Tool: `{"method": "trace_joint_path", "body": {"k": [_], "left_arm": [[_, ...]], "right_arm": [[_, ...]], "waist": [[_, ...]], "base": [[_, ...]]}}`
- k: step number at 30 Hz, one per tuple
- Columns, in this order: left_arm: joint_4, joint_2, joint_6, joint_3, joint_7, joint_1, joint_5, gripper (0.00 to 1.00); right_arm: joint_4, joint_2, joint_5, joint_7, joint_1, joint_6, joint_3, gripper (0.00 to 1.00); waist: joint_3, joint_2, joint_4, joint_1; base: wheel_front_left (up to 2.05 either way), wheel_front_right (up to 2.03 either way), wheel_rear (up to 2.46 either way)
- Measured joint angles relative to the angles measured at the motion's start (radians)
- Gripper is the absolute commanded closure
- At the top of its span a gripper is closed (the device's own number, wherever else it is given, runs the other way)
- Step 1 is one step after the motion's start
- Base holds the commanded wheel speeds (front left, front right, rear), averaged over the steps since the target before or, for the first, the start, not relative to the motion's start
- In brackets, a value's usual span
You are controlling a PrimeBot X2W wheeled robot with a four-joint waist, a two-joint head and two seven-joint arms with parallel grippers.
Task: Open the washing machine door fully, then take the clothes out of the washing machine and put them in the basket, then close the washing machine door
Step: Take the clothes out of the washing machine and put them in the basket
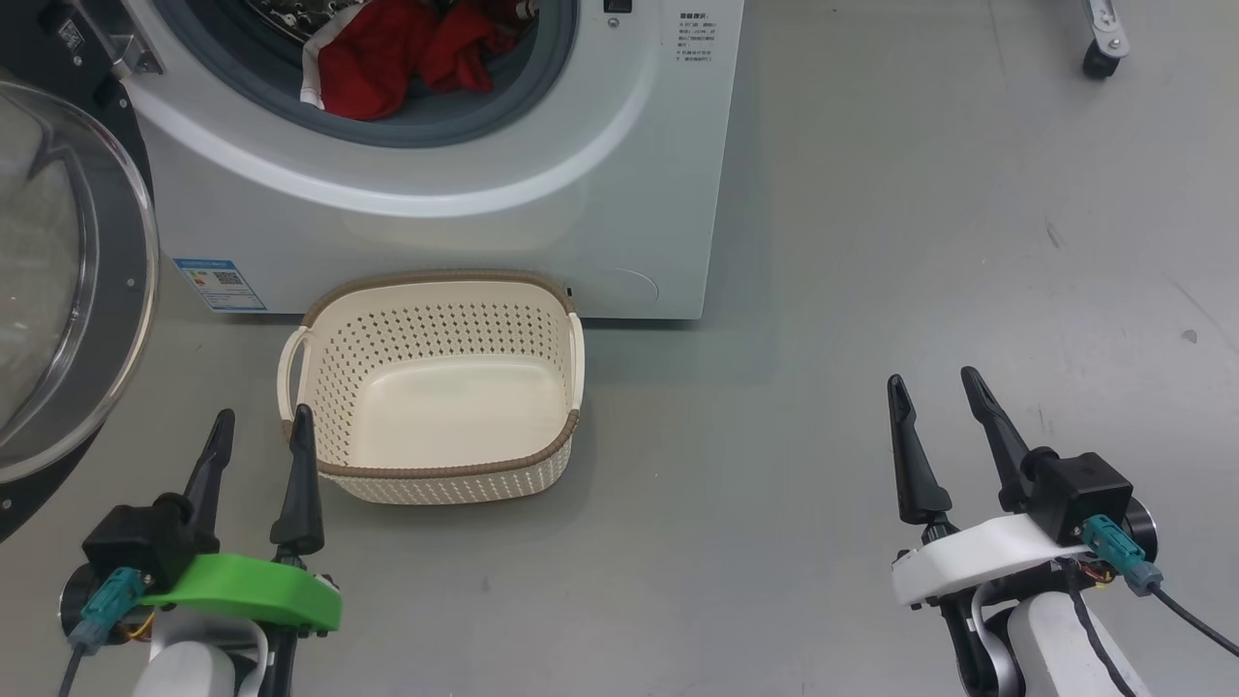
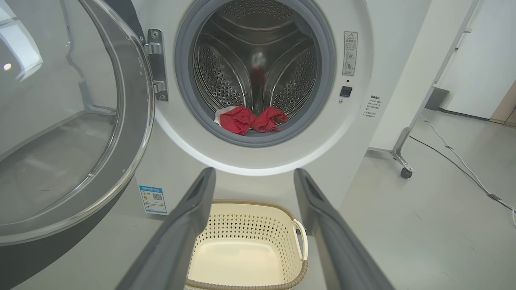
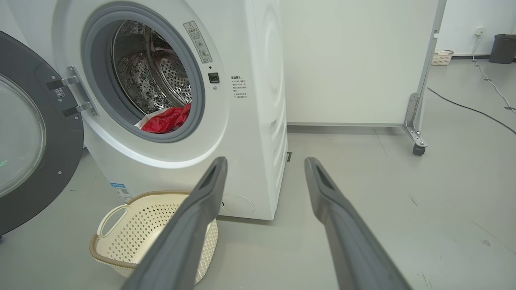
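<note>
The white washing machine (image 1: 600,174) stands with its round door (image 1: 58,281) swung wide to the left, its black rim and glass bowl facing me. Red clothes (image 1: 397,53) lie at the front lip of the steel drum, on the grey rubber ring; the left wrist view shows the clothes (image 2: 252,119) low in the drum. An empty cream basket (image 1: 436,387) sits on the floor in front of the machine. My left gripper (image 1: 259,426) is open beside the basket's left handle. My right gripper (image 1: 937,387) is open over bare floor, well to the right.
Grey floor surrounds the basket. A white panel on a castor (image 3: 418,149) stands to the right behind the machine, with a black cable (image 3: 471,108) trailing across the floor. A small basket (image 3: 442,57) and a dark bin (image 3: 502,48) stand far off.
</note>
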Motion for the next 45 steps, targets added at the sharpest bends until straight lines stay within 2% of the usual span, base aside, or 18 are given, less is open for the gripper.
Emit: {"method": "trace_joint_path", "body": {"k": [32,45], "left_arm": [[-0.002,0.0,0.0,-0.02,0.0,0.0,-0.009,0.0],[-0.008,0.005,0.0,-0.047,0.0,0.0,-0.047,0.0]], "right_arm": [[0.002,0.004,-0.003,0.0,0.0,0.0,0.0,0.0],[0.006,0.004,-0.003,0.0,0.0,0.0,0.0,0.0]], "waist": [[-0.011,0.0,0.0,0.0],[-0.012,0.0,0.003,0.0]], "base": [[0.0,0.0,0.0],[0.29,-0.29,0.0]]}}
